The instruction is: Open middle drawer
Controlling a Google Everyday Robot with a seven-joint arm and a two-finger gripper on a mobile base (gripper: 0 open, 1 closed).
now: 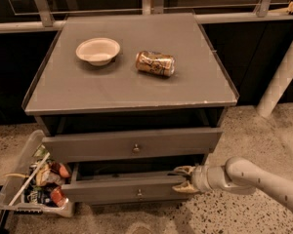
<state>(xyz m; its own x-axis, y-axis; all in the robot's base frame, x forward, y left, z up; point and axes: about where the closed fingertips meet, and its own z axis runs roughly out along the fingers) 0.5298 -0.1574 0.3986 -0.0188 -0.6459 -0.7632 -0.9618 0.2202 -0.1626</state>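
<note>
The middle drawer (112, 189) is the lower of the two grey fronts that show. It has a small round knob (139, 194) and stands pulled partly out, with a dark gap behind its front. My gripper (181, 180) is at the right end of this drawer's front. Its fingers are spread apart, one finger (183, 169) over the top edge behind the front and the other lower, in front of it. My arm (254, 179) reaches in from the right. The taller drawer (132, 143) above it also sticks out a little.
A white bowl (97, 50) and a crushed gold can (155, 63) lie on the cabinet top (136, 89). A clear bin of snacks and trash (36, 182) stands on the floor at the cabinet's left. A white post (282, 72) leans at the right.
</note>
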